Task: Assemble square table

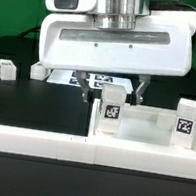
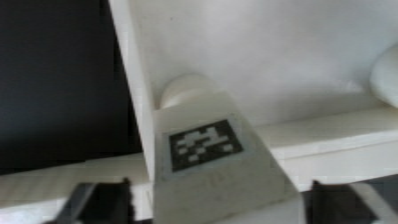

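Observation:
The square table slab point(image 1: 142, 130) lies flat at the exterior view's right, with its raised rim showing. Two white tagged legs stand upright on it, one point(image 1: 113, 104) at its near-left corner and one point(image 1: 187, 120) further right. My gripper point(image 1: 112, 89) hangs right above the left one, a finger on each side. In the wrist view that leg point(image 2: 206, 145) rises from a round corner socket point(image 2: 175, 92) of the slab point(image 2: 285, 50), between my fingertips point(image 2: 103, 203). A dark gap shows on both sides of it, so my gripper point(image 2: 222, 205) is open around the leg.
Two loose white legs point(image 1: 6, 69) point(image 1: 37, 70) lie on the black table at the exterior view's left. The marker board point(image 1: 62, 79) lies behind the gripper. The long white low wall point(image 1: 39, 143) runs along the front, with the slab close behind it.

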`<state>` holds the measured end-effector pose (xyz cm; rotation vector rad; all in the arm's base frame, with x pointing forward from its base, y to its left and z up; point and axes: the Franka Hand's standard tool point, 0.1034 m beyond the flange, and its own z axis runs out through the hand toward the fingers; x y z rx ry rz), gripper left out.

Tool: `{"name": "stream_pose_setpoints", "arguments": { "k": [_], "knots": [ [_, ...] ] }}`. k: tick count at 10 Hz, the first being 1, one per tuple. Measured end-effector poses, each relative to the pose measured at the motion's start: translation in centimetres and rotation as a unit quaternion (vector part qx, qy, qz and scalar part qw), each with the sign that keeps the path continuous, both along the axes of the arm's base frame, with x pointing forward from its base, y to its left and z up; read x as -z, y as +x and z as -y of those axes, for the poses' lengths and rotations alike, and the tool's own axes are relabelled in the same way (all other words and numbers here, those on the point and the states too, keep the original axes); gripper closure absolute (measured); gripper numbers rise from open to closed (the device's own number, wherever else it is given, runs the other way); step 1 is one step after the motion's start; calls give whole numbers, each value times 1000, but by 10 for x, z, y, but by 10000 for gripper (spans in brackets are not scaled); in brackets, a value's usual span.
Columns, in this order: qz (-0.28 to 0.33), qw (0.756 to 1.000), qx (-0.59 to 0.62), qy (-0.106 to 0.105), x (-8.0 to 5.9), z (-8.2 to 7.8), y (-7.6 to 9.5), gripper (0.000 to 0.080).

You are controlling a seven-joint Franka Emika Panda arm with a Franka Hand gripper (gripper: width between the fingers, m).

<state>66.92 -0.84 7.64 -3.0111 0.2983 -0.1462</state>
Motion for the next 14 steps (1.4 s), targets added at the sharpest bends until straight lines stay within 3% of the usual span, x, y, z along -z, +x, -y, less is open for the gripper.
{"name": "stream_pose_setpoints", "arguments": {
  "k": [1,2,4,6,8,10,11,12,13,14],
  "knots": [
    [-4,999,36,4,0,1,0,409],
    [-7,998,67,7,0,1,0,506],
    [-16,987,160,16,0,2,0,506],
    [-30,943,332,23,0,0,-1,506],
    [-52,844,531,55,3,-3,-1,506],
    [-65,810,580,62,2,-3,0,506],
    [-64,818,569,61,2,-3,0,506],
    [-59,840,537,55,3,-3,-1,391],
    [-44,885,462,33,4,-5,-2,257],
    [-39,919,391,23,4,-6,-2,257]
  ]
}}
